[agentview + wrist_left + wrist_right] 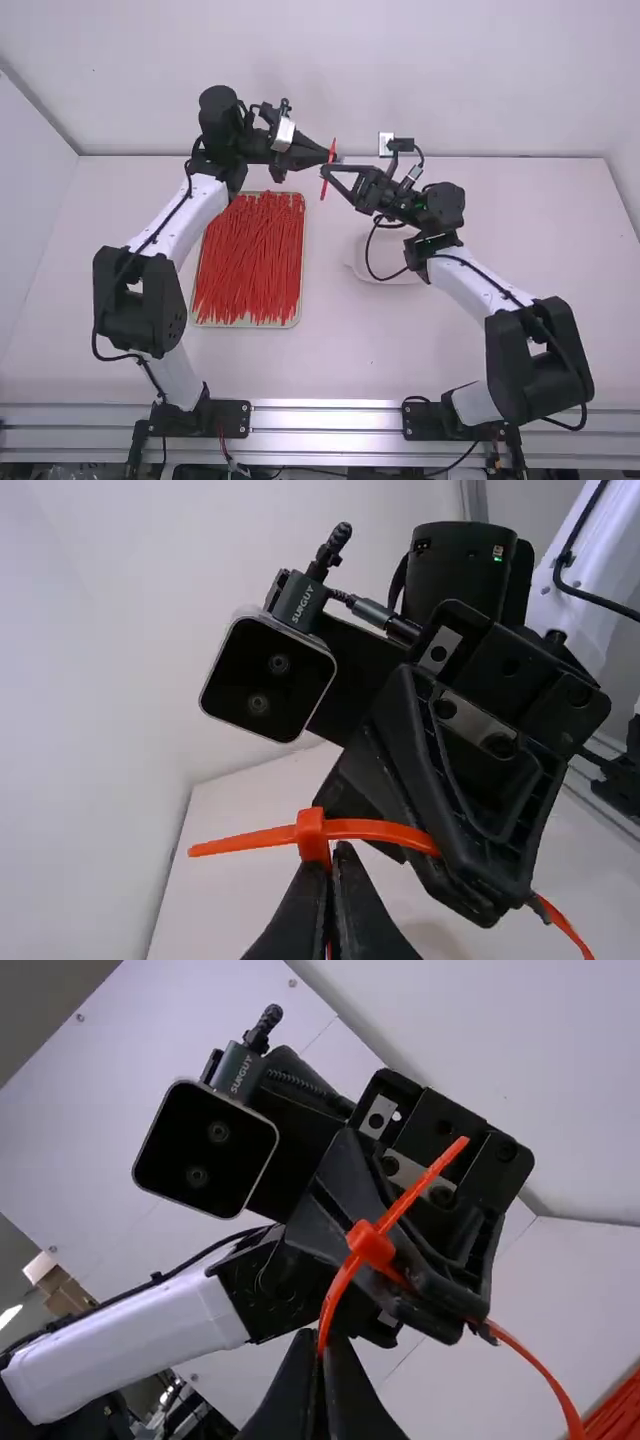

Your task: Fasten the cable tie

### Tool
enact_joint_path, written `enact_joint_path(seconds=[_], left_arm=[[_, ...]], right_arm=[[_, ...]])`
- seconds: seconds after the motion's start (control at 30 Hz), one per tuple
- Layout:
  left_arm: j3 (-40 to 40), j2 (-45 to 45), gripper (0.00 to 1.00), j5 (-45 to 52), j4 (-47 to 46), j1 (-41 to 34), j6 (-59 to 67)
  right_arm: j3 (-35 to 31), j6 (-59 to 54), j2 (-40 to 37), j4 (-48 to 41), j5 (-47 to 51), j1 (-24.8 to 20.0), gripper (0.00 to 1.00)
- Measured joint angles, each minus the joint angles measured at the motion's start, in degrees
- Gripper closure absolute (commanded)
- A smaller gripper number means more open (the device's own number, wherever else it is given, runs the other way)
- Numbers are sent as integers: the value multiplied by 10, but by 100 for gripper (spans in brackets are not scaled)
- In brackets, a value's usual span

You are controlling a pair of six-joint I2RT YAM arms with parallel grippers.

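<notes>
A red cable tie [328, 172] hangs in the air above the table's far middle, held between both grippers. My left gripper [326, 153] comes in from the left. In the left wrist view its fingers [328, 870] are shut on the cable tie [350, 832] just below its square head. My right gripper [336, 178] meets it from the right. In the right wrist view it [318, 1348] is shut on the strap [335, 1295] below the head [368, 1243]. One strap end sticks out past the head, and another stretch trails off sideways.
A tray [297, 262] piled with many loose red cable ties [250, 258] lies left of the middle, under the left arm. A pale round dish [384, 272] sits beneath the right arm. A camera is on the right wrist.
</notes>
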Motion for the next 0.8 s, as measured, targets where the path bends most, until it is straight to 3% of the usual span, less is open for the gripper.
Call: enact_joint_path(seconds=[0.8], left_arm=[[0,0,98,-14,-28,-6,15]], right_arm=[[-1,1,0,16,-11,-16,100]])
